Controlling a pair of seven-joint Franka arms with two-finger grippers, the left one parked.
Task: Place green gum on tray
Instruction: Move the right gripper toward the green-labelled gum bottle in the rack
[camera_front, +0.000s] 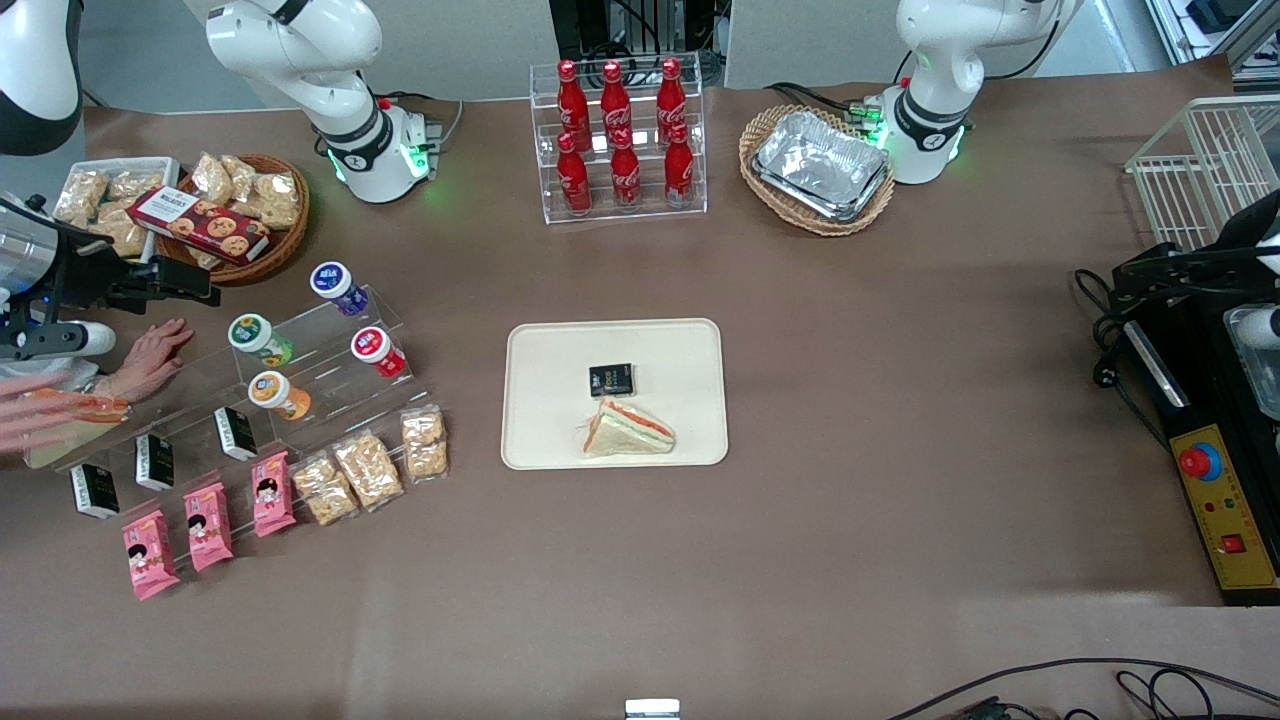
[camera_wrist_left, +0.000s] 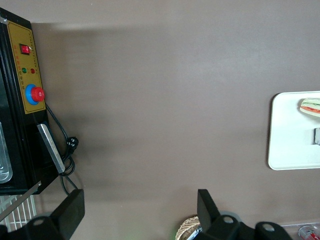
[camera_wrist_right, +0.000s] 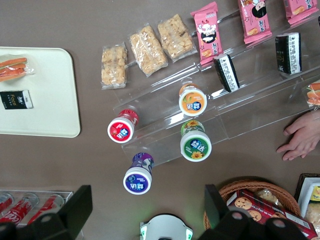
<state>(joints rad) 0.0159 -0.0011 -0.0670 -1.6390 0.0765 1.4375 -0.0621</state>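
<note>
Gripper (camera_wrist_right: 145, 207) hangs open and empty above the acrylic stand (camera_wrist_right: 240, 107), green gum (camera_wrist_right: 195, 142) standing below to one side of its spread fingers, untouched

Even bright overhead light, soft shadows; glare on foil trays (camera_front: 822, 163); motion-blurred hand (camera_front: 40, 408) at edge

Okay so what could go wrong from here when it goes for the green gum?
The open gripper hangs above the clear stand, nowhere near gripping.

1. The green gum sits close beside the orange bottle; a finger might knock that one over.
2. A person's hand rests by the stand, possibly in the arm's path.
3. The tray already holds a sandwich and a black packet.
</note>
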